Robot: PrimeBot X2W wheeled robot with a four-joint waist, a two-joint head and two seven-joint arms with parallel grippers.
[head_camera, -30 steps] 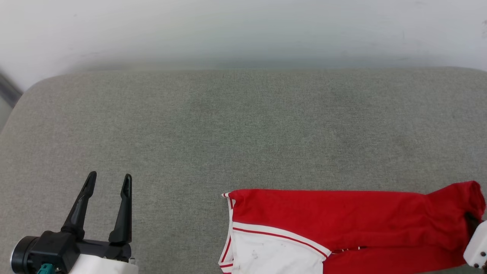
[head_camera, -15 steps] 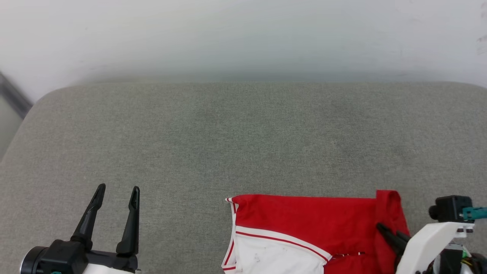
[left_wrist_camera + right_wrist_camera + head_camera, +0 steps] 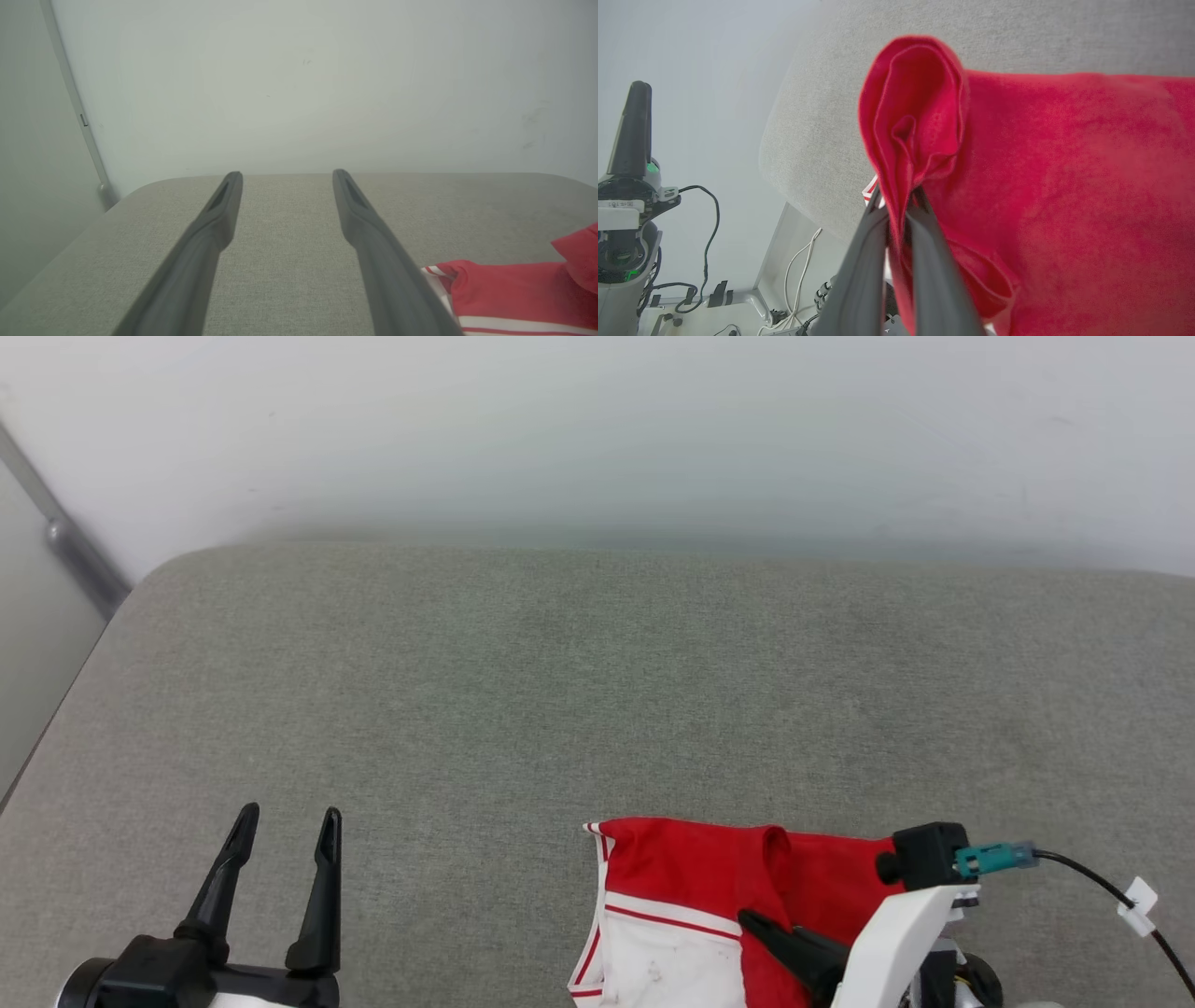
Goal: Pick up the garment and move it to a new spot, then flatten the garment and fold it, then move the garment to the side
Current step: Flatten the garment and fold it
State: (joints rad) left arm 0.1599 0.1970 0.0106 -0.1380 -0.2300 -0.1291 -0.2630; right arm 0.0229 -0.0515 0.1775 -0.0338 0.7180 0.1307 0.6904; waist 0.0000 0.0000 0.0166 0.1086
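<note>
The garment [image 3: 691, 887], red with a white sleeve and striped trim, lies at the near edge of the grey padded table [image 3: 597, 709]. My right gripper [image 3: 752, 922] is shut on a red edge of the garment and holds that edge over the white sleeve, so the cloth is doubled leftward. The right wrist view shows the pinched red fold [image 3: 910, 140] bunched between the two fingers, with my right gripper [image 3: 899, 198] closed on it. My left gripper [image 3: 288, 818] stands open at the lower left, well apart from the garment [image 3: 514, 289], with nothing between its fingers [image 3: 219, 214].
A pale wall [image 3: 597, 429] runs behind the table. A metal post [image 3: 65, 537] stands at the table's far left corner. In the right wrist view, cables and robot equipment [image 3: 630, 186] sit below the table's edge. Bare grey surface spreads beyond and left of the garment.
My right gripper has dragged the garment's red end leftward from the right side, folding it over itself. The head camera has shifted; the left gripper stayed open.
</note>
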